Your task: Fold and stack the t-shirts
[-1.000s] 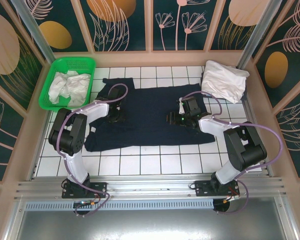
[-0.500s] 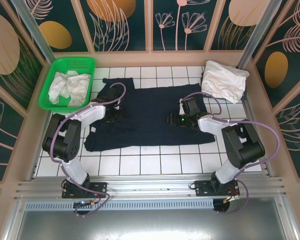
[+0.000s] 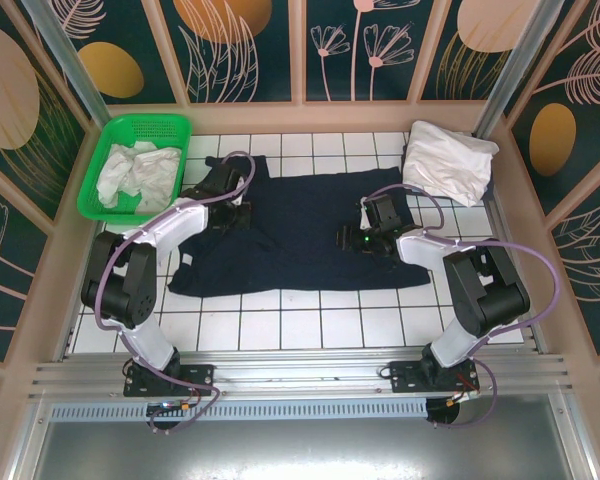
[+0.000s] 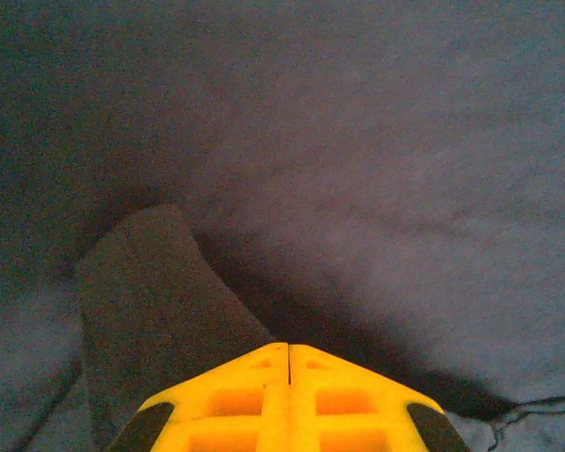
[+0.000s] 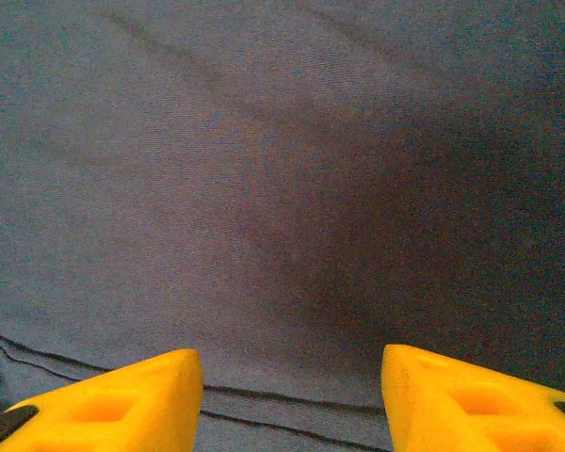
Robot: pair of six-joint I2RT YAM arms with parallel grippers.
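One dark navy cloth t-shirt (image 3: 290,250) lies spread in the middle. Your left gripper (image 4: 288,348) clamps a raised fold at its left; your right gripper (image 5: 290,354) keeps its fingers apart at its right.

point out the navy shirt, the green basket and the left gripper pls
navy t-shirt (image 3: 300,235), top external view, middle of its spread body
green basket (image 3: 148,118), top external view, its far rim
left gripper (image 4: 288,348), left wrist view, where its shut yellow fingertips meet
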